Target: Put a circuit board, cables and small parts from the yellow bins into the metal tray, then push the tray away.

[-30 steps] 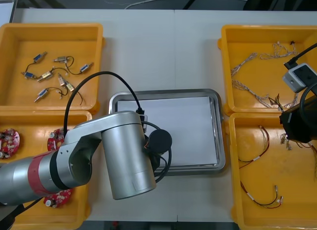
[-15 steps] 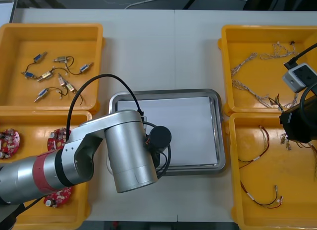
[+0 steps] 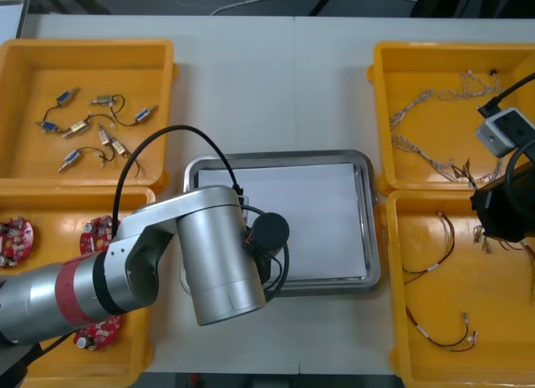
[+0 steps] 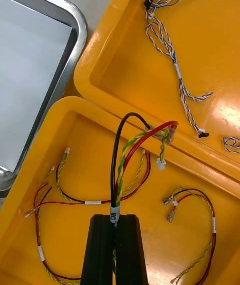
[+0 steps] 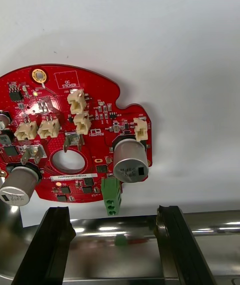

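Surface [image 3: 251, 70]: metal tray [image 3: 374, 229] at centre, white inside. My right jaws hang over the near right yellow bin [image 3: 501, 296], clamped on a black, red and yellow cable [image 4: 121, 165], which I judge raised for carrying. Circuit board [image 5: 75, 135] lies flat in the tray's near left corner. My left jaws stand wide, not touching it, so I judge it delivered.

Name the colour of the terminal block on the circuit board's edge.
Green terminal block; left wrist view shows it best.
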Tool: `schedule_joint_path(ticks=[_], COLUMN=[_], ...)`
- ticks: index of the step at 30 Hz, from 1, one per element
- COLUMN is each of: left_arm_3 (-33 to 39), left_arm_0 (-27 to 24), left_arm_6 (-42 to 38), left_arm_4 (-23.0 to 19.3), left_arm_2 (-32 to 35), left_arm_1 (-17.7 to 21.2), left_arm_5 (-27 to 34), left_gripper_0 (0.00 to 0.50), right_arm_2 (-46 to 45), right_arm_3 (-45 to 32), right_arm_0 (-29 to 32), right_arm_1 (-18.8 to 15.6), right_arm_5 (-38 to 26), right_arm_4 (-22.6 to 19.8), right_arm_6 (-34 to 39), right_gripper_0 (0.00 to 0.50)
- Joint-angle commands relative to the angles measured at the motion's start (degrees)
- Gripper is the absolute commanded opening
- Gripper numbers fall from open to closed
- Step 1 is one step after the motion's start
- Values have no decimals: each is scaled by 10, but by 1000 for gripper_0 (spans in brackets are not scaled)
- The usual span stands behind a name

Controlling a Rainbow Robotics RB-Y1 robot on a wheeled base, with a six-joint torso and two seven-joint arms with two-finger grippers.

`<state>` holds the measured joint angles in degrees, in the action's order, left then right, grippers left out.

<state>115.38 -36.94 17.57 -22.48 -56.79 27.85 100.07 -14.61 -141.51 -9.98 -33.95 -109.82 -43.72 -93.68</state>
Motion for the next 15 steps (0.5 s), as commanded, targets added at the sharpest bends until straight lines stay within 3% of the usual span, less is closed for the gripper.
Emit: schedule_joint_path(ticks=[1, 7, 10, 15], left_arm_3=[17, 58, 99, 136], left_arm_0=[-1, -1, -2, -4], left_arm_6=[13, 13, 14, 14], left_arm_4=[4, -7, -48, -80], left_arm_2=[-4, 20, 56, 95], left_arm_1=[-7, 11, 33, 63], left_arm_5=[-5, -1, 4, 19], left_gripper_0=[500, 500, 500, 500], right_arm_2=[-16, -8, 22, 52], right_arm_3=[-19, -19, -19, -19], right_arm_0=[5, -6, -23, -41], right_arm_1=[-20, -22, -32, -41], right_arm_5=[-2, -2, -2, -2], right_arm_4=[-12, -33, -42, -50], right_arm_6=[21, 28, 35, 43], right_gripper_0=[0, 0, 0, 0])
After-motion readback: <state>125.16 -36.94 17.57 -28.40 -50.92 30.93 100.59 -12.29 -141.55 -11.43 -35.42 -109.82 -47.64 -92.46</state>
